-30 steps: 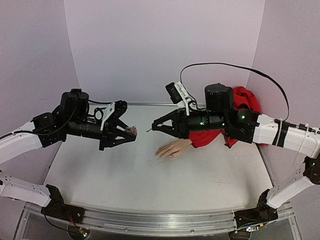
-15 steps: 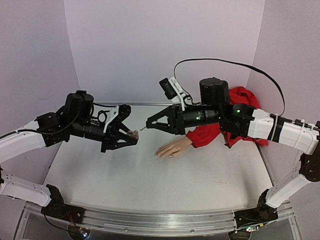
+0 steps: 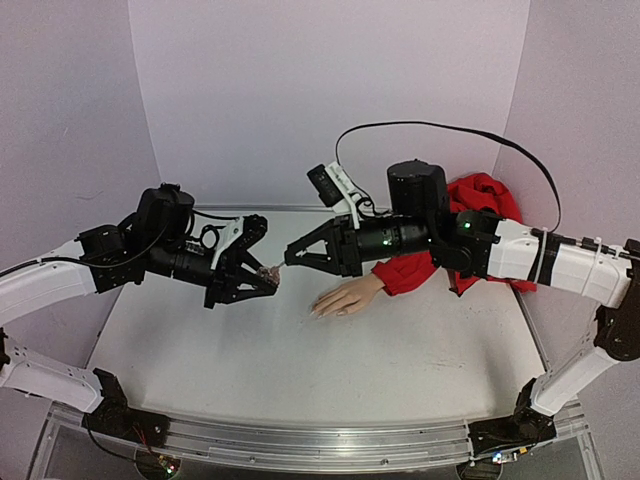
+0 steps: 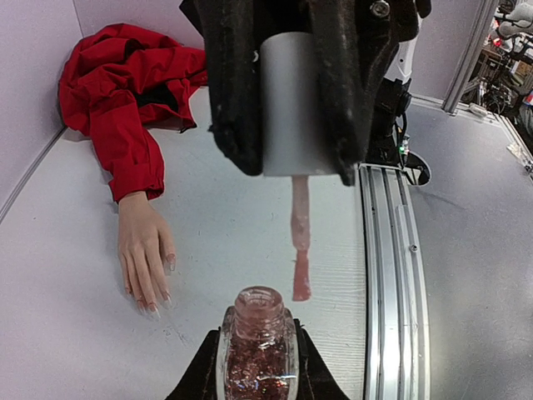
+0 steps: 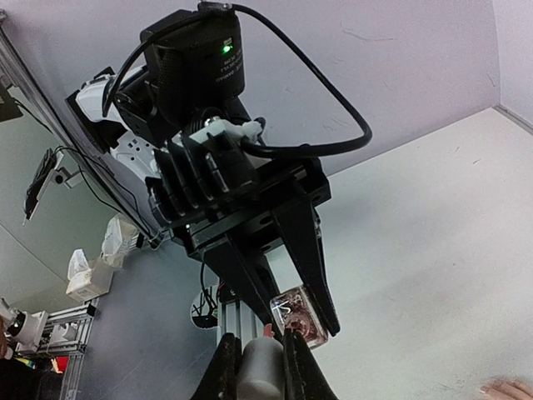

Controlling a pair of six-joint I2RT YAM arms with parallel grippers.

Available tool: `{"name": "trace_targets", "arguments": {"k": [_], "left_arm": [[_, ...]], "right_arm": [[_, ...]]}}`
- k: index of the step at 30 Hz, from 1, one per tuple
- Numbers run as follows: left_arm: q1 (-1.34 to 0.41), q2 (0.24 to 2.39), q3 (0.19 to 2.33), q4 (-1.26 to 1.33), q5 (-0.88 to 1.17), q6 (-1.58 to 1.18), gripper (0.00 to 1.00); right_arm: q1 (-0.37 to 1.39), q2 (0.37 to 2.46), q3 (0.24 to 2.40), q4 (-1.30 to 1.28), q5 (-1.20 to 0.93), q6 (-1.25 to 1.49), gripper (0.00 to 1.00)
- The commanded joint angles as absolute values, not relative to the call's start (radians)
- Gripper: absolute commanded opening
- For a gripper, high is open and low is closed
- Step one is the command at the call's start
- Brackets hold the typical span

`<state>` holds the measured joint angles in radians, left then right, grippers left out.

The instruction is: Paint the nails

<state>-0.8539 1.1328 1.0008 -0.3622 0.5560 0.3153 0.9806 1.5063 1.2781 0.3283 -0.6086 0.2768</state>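
Right gripper [image 3: 292, 258], clamping the brush [image 4: 299, 250], has swung toward 9 o'clock to the bottle [image 4: 256, 350] pinched by left gripper [image 3: 266, 277]: likely dipping before nails [image 4: 155, 305].

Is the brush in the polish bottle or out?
Out. The left wrist view shows the brush tip clear of the open polish bottle, its grey cap gripped in the right pincer.

My left arm [image 3: 60, 280] and right arm [image 3: 570, 265] are white near the bases, black toward the wrists. Green lights [image 3: 464, 226] dot the right one; a black cable [image 3: 430, 124] runs from it. My left gripper [image 3: 268, 272] has black tapered fingers [image 5: 310, 250].
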Motion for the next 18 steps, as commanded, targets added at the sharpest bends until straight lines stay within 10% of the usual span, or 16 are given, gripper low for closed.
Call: {"name": "trace_targets", "arguments": {"k": [1, 18], "left_arm": [[-0.860, 1.125, 1.032, -0.334, 0.575, 0.326, 0.00], [-0.862, 1.122, 1.031, -0.334, 0.570, 0.325, 0.00]], "right_arm": [[0.985, 1.491, 1.307, 0.362, -0.585, 0.262, 0.00], [0.988, 1.496, 1.295, 0.346, -0.579, 0.259, 0.00]]}}
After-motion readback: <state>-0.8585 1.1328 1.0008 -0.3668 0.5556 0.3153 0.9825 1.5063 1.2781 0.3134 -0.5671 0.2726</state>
